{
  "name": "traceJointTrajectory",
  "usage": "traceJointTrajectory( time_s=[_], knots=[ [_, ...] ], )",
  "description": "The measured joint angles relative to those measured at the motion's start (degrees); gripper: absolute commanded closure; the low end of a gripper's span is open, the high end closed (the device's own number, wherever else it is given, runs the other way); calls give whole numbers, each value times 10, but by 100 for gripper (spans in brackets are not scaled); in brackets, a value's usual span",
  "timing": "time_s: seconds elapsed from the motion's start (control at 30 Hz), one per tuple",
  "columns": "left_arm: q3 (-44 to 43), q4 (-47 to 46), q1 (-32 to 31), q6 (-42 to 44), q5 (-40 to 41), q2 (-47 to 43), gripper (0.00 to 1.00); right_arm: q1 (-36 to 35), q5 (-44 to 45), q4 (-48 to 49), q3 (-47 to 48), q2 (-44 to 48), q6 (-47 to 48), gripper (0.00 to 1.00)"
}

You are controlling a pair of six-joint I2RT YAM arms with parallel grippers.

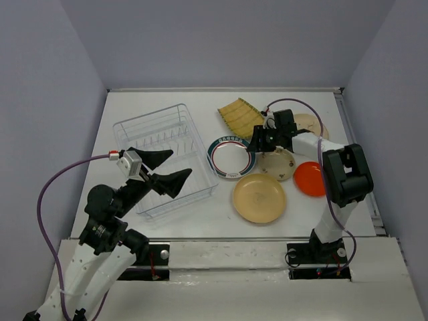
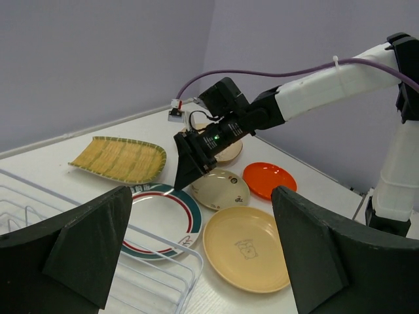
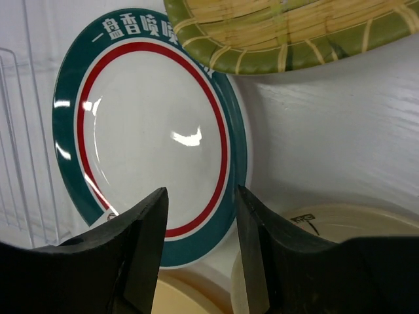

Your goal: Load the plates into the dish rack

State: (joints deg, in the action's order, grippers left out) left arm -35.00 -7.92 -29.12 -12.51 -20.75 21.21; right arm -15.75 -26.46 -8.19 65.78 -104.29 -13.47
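Note:
The wire dish rack (image 1: 150, 137) stands at the left and holds no plates. My left gripper (image 1: 167, 170) hovers open and empty over its near right part. The white plate with a green-red rim (image 1: 231, 157) lies flat just right of the rack. My right gripper (image 1: 257, 142) is open and empty, low over that plate's right rim (image 3: 144, 131), with its jaws apart (image 3: 201, 193). The yellow ribbed plate (image 1: 239, 115) lies behind. A large tan plate (image 1: 259, 198), a small cream plate (image 1: 276, 164) and an orange-red plate (image 1: 311, 178) lie to the right.
Another tan plate (image 1: 311, 124) lies behind the right arm, partly hidden. The left wrist view shows the rack corner (image 2: 163, 252), the white plate (image 2: 157, 219), the tan plate (image 2: 245, 248) and the right gripper (image 2: 190, 163). Rack wires (image 3: 19, 163) edge the right wrist view.

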Motion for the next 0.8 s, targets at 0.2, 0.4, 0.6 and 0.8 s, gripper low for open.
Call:
traceJointTrajectory(
  time_s=[0.2,0.4,0.6,0.8],
  knots=[
    [0,0,0,0,0,0,1,14,10,-2,35,-36,23,48],
    [0,0,0,0,0,0,1,17,-15,0,52,-90,28,49],
    [0,0,0,0,2,0,1,17,-55,14,60,-106,24,85],
    [0,0,0,0,2,0,1,20,-84,38,48,-98,-14,93]
  ],
)
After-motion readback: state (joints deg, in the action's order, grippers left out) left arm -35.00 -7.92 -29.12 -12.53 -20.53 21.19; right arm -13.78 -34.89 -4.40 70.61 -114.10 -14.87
